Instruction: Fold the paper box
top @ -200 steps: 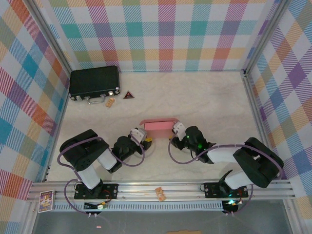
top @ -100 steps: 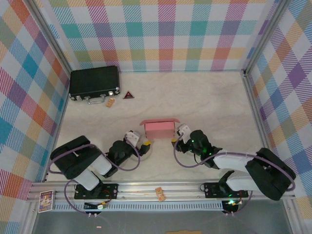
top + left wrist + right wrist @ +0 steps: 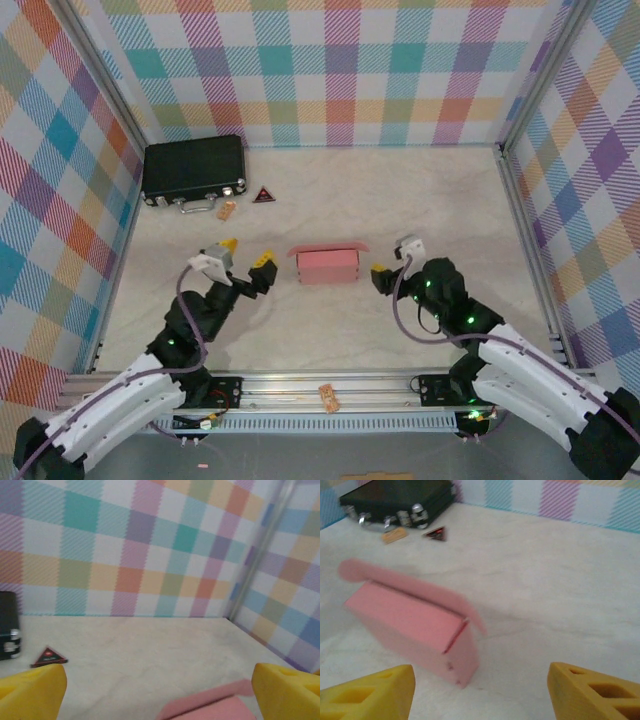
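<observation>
Both arms backed off the paper box [image 3: 328, 265] ends, jaws spreading wider. Left gripper [image 3: 247, 253] is wide open and holds nothing, with the box near on its right. Box sits folded on the table [image 3: 430, 200], rear flap up, between both grippers. Right gripper [image 3: 392, 258] is partly open and holds nothing, with the box near on its left.

One box [image 3: 328, 265] between left gripper [image 3: 247, 252] and right gripper [image 3: 392, 260], one case [image 3: 194, 169], one triangle [image 3: 264, 195], two tan chips, one chip [image 3: 227, 210] beyond, one chip [image 3: 328, 398] in front, one card [image 3: 95, 412]
</observation>
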Action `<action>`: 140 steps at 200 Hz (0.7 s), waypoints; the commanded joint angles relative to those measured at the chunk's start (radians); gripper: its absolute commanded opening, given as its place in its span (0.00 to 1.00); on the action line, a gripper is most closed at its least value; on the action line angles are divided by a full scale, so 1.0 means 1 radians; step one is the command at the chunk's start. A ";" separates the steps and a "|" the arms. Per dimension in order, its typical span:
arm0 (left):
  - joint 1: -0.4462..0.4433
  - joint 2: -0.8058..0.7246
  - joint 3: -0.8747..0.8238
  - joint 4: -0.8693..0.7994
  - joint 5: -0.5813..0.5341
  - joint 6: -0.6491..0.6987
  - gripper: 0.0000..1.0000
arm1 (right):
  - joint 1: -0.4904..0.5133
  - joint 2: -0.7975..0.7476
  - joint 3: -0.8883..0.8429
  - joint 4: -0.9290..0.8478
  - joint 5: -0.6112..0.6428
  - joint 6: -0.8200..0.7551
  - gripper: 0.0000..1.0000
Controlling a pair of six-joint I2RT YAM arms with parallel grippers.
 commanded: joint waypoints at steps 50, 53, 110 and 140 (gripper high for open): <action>0.354 0.508 0.391 -0.464 0.494 -0.198 0.90 | -0.385 0.425 0.460 -0.404 -0.488 0.098 0.68; 0.362 0.532 0.409 -0.476 0.517 -0.203 0.89 | -0.391 0.446 0.479 -0.421 -0.512 0.094 0.67; 0.388 0.838 0.610 -0.561 0.777 -0.232 0.77 | -0.415 0.681 0.633 -0.518 -0.748 0.078 0.62; 0.387 0.877 0.621 -0.547 0.814 -0.234 0.74 | -0.395 0.749 0.664 -0.522 -0.811 0.067 0.61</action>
